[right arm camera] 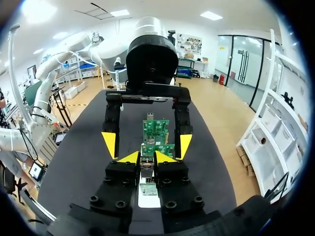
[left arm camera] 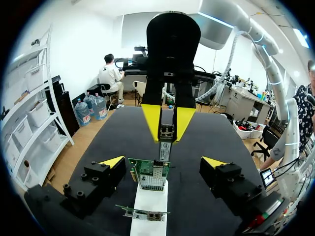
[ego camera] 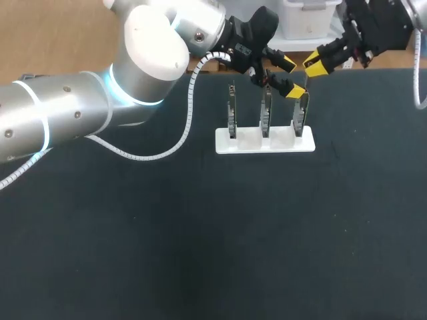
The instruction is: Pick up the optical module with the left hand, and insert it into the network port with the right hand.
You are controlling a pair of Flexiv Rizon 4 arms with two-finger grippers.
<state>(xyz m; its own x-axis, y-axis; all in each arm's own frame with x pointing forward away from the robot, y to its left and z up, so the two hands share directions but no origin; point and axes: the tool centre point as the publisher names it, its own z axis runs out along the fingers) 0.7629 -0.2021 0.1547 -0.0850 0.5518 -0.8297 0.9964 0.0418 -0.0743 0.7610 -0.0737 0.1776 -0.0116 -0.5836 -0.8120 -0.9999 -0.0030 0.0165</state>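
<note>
A white stand (ego camera: 265, 141) holds three network cards upright; the rightmost card (ego camera: 300, 117) stands under both grippers. My right gripper (ego camera: 315, 63) comes in from the far right and is shut on the small metal optical module (left arm camera: 166, 135), which hangs between its yellow tips (right arm camera: 147, 158) just above the green card (left arm camera: 150, 173). The module (right arm camera: 146, 167) points down at the card's port end. My left gripper (ego camera: 288, 77) stands wide open facing the right one, its fingers (left arm camera: 112, 161) on either side of the card and holding nothing.
The stand sits at the far middle of the black table (ego camera: 200, 233). The other two cards (ego camera: 231, 113) (ego camera: 265, 113) stand close beside my left gripper. The left arm's white cable (ego camera: 187, 127) loops down onto the mat left of the stand.
</note>
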